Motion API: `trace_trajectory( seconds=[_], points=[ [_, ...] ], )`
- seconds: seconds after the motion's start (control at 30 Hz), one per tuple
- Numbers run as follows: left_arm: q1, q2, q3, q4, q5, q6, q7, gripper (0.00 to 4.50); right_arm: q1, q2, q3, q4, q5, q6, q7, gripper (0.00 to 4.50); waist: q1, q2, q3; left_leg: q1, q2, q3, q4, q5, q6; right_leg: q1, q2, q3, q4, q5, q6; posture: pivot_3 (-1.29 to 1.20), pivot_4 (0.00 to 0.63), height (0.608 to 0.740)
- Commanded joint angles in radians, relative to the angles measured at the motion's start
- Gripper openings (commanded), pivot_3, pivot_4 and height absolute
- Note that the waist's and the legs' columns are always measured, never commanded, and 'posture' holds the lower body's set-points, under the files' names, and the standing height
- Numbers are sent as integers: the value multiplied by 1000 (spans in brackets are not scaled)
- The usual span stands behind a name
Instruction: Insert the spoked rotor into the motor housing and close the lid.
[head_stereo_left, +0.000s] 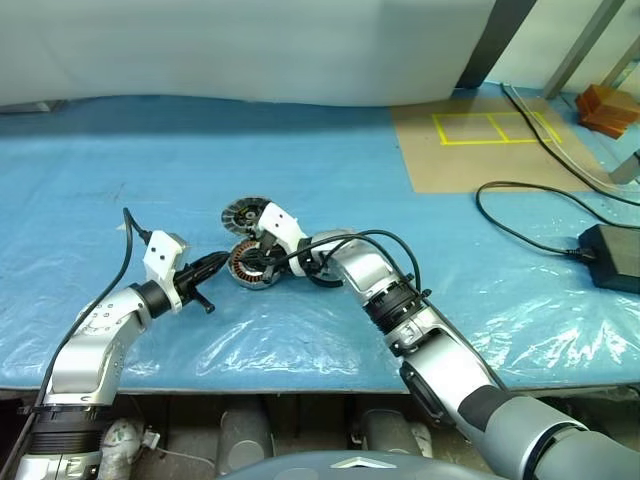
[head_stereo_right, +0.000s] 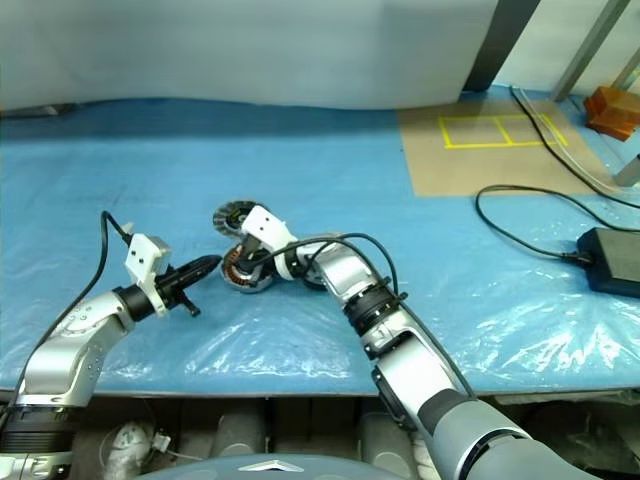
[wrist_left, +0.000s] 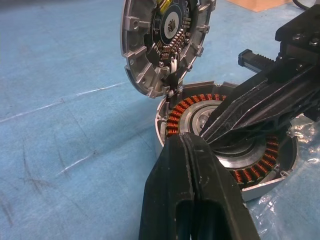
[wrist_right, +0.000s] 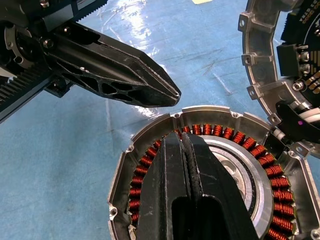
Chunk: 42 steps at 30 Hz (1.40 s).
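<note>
Sitting on the blue plastic sheet (head_stereo_left: 300, 150) that covers the table, the motor housing (wrist_right: 150, 150) is the landmark: an open silver cup with a ring of copper-orange windings around a pale hub. The lid (wrist_left: 145, 60) stands tilted up at the housing's far edge, apparently joined to it at the rim, its inner face with dark electronics turned toward the cup.

From the head views, the left gripper (head_stereo_left: 215, 266) points at the housing's left rim, and the right gripper (head_stereo_left: 262, 262) reaches over the housing from the right; the cup itself is a small patch half covered by the right wrist. The wrist views give what the head views cannot: the windings, the lid's ribs and screw lugs. The right wrist view shows the left gripper's fingers pressed together, their tip just beside the housing's rim, and its own fingers (wrist_right: 170, 200) together over the windings and hub. The left wrist view shows both pairs of closed fingers, overlapping only from that angle.

Whether either tip touches the metal is hard to make out. Beyond the housing to the right, a black cable and a black power brick (head_stereo_left: 612, 252) lie on the sheet.
</note>
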Motion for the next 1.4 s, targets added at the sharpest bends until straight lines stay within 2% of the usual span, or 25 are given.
trace_trajectory(
  seconds=[0.03, 0.17, 0.33, 0.5, 0.63, 0.8, 0.97, 1.1, 1.2, 1.3, 1.4],
  points=[
    [-10, 1, 5, -10, 1, -14, 1, 0, 10, -2, 7, 55, -25, -29, -28, 22, 0, 0, 0, 0, 0, 0, 0, 0, 0, 0, 0, 0, 0, 0, 0, 0, 150, 740],
    [-14, 2, 3, -6, 2, -14, -2, 0, 27, -18, 21, 54, -34, -38, -17, 22, 0, 0, 0, 2, 0, 0, 0, 0, 0, 1, 0, 0, 1, 0, 0, 0, 150, 740],
    [-23, -2, -4, 0, 5, -17, -4, 0, 6, 24, -148, -50, 162, 38, 30, 22, 2, 0, 0, 1, 0, 0, 0, 0, 0, 1, 0, 0, 1, 0, 0, 0, 150, 740],
    [-33, -2, -10, 10, 7, -21, -9, 0, -19, 31, -212, -84, 238, 56, 49, 22, 0, 0, 0, 1, 0, 0, 0, 0, 0, 1, 0, 0, 0, 0, 0, 0, 150, 740],
    [-39, -4, -11, 15, 7, -21, -11, 0, -19, 29, -189, -74, 222, 44, 52, 22, -1, 0, 0, 1, 0, 0, 0, 0, 0, 1, 0, 0, 0, 2, 3, 0, 150, 740],
    [-41, -4, -14, 10, 8, -18, -10, 0, 0, 11, -20, 46, 33, -73, -9, 22, 0, 0, 0, 0, 0, 0, 0, 0, 0, 0, 0, 0, -1, 2, 3, 0, 150, 740],
    [-36, -6, -17, 2, 7, -15, -4, 0, -24, 30, -15, 175, -9, -89, -68, 22, -2, 0, 0, 2, 0, 0, 0, 0, 0, 1, 0, 1, 0, 0, 0, 0, 150, 740],
    [-33, -6, -18, -1, 7, -14, -3, 0, -30, 23, -55, 148, 31, -66, -36, 22, -1, 0, 0, 3, 0, 0, 0, 0, 0, 2, 0, 1, 1, 0, 0, 0, 150, 740],
    [-35, -6, -18, 0, 7, -13, -4, 0, -12, 34, -132, 52, 145, -40, 45, 22, 0, 0, 0, 3, 0, 0, 0, 0, 0, 2, 0, 1, 1, 0, 0, 0, 150, 740],
    [-42, -6, -19, 3, 6, -12, -5, 0, -22, 56, -206, 4, 226, -4, 52, 22, 0, 0, 0, 1, 0, 0, 0, 0, 0, 1, 0, 1, 0, 0, 0, 0, 150, 740],
    [-47, -6, -21, 8, 6, -13, -7, 0, -21, 58, -194, -24, 229, 24, 66, 22, -1, 0, 0, 0, 0, 0, 0, 0, 0, 0, 0, 0, 0, 2, 3, 0, 150, 740]
  ],
)
